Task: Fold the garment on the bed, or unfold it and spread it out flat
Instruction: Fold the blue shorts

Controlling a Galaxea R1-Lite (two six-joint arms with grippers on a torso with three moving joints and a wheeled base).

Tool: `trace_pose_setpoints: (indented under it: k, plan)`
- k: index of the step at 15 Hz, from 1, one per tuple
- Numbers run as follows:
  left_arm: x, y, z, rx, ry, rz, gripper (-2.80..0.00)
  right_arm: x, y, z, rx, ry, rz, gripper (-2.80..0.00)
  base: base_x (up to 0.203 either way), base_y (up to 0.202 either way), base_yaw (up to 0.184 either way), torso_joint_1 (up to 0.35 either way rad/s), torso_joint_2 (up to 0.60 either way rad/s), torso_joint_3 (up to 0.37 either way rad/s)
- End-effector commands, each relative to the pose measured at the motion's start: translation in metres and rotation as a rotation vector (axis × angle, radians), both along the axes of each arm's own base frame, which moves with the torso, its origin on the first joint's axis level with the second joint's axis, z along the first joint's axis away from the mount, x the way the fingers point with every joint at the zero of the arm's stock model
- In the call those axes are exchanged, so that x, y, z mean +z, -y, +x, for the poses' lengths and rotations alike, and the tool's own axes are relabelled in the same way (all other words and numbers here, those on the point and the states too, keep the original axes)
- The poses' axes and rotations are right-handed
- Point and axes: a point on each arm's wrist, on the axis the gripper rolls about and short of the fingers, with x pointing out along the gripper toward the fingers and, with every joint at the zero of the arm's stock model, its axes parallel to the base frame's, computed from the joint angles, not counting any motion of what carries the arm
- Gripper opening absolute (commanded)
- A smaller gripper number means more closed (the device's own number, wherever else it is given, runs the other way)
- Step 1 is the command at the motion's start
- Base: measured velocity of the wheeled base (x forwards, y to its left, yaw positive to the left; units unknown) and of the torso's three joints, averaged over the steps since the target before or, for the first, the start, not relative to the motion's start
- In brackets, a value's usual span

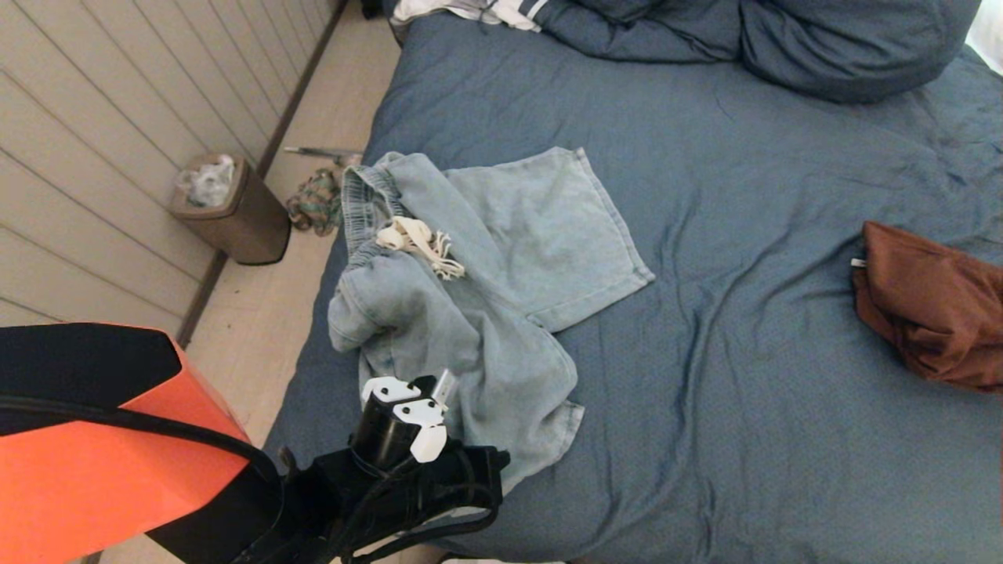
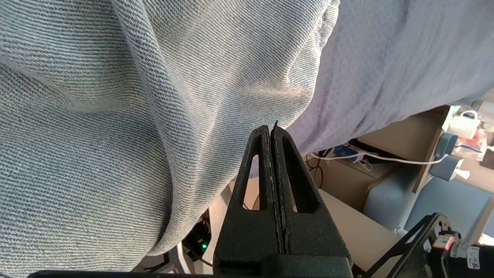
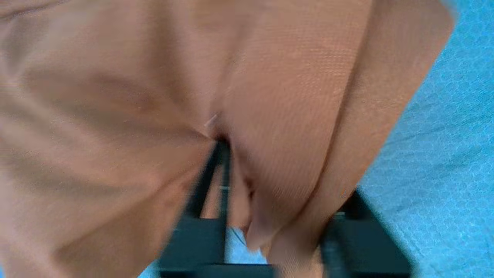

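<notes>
Light blue shorts (image 1: 478, 274) lie rumpled on the left part of the bed (image 1: 768, 376), with a white drawstring (image 1: 415, 239) bunched at the waistband. My left arm (image 1: 400, 427) reaches up to their near hem at the bed's edge. In the left wrist view my left gripper (image 2: 270, 129) is shut and empty, its tips just short of the shorts (image 2: 115, 116). A brown garment (image 1: 932, 305) lies at the bed's right side. My right gripper (image 3: 283, 170) is out of the head view; its fingers (image 3: 216, 173) stand apart with brown cloth (image 3: 154, 96) draped between and over them.
A bunched blue duvet (image 1: 783, 39) and a white striped cloth (image 1: 486, 9) lie at the head of the bed. Left of the bed, on the floor, stand a brown bin (image 1: 235, 211) and a small tangled heap (image 1: 313, 202) by the wall.
</notes>
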Motion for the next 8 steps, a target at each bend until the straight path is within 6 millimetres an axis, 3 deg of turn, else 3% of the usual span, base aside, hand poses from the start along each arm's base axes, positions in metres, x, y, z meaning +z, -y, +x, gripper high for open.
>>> trace_pose_setpoints:
  k: [1,4,8]
  plan:
    - [-0.001,0.0,0.0,0.001,-0.002,-0.003,-2.8,-0.002,-0.003,-0.003,0.031,0.003,0.014,0.0,0.0,0.0,0.0,0.0,0.0,0.0]
    - [0.002,-0.001,-0.001,0.001,0.003,-0.009,-2.8,-0.004,-0.02,-0.02,0.093,-0.026,0.034,0.0,0.0,0.0,0.0,0.0,0.0,0.0]
    - [0.004,-0.001,-0.001,0.001,0.006,-0.011,-2.8,-0.009,-0.057,-0.061,0.176,-0.062,0.032,0.0,0.0,0.0,0.0,0.0,0.0,0.0]
